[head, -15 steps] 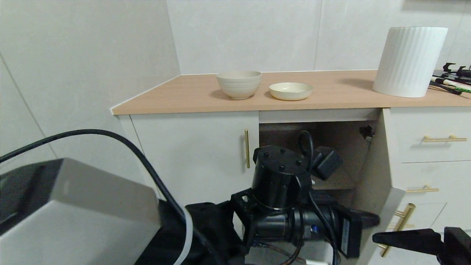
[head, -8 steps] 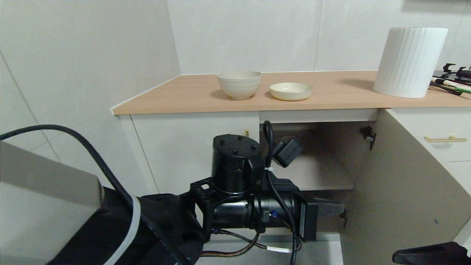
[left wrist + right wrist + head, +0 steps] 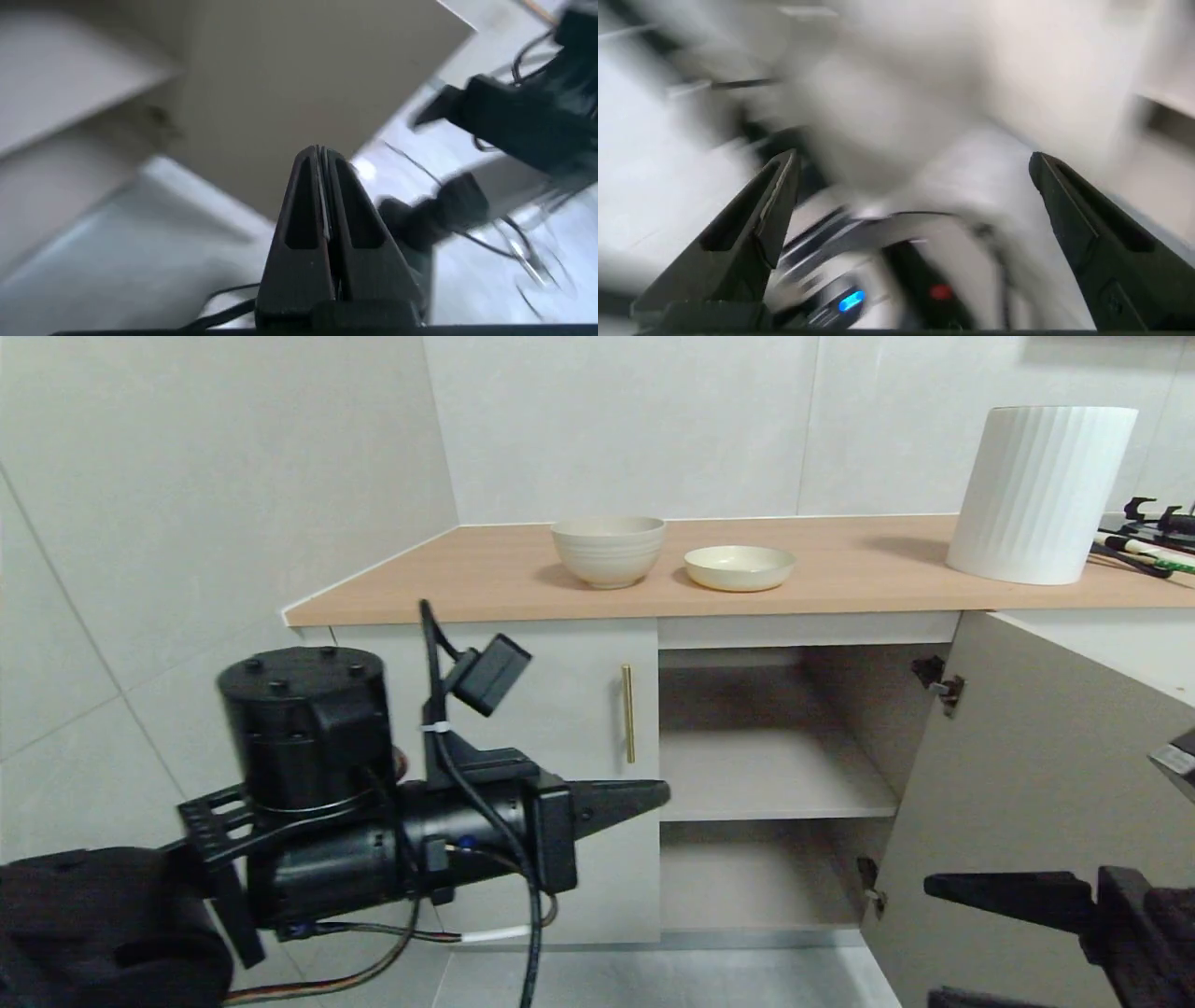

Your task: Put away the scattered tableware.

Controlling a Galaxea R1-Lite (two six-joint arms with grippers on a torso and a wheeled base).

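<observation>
A cream ribbed bowl [image 3: 608,551] and a shallow cream dish [image 3: 738,567] stand side by side on the wooden countertop [image 3: 448,588]. Below them the cabinet is open, showing a bare shelf [image 3: 775,775]. My left gripper [image 3: 653,793] is shut and holds nothing; it hangs in front of the closed left door, pointing toward the opening, and in the left wrist view the left gripper [image 3: 320,159] shows its fingers pressed together. My right gripper [image 3: 934,941] sits low at the right by the open door [image 3: 1027,775], and in the blurred right wrist view the right gripper [image 3: 910,182] is open wide and empty.
A tall white ribbed container [image 3: 1041,490] stands on the counter at the right, with several utensils [image 3: 1144,543] beyond it. The closed left door carries a gold handle [image 3: 627,714]. The open door juts out toward me on the right. A tiled wall closes the left side.
The left arm has swung left, away from the cabinet opening. The right cabinet door has swung wide open. The right gripper has shifted at the lower right.
</observation>
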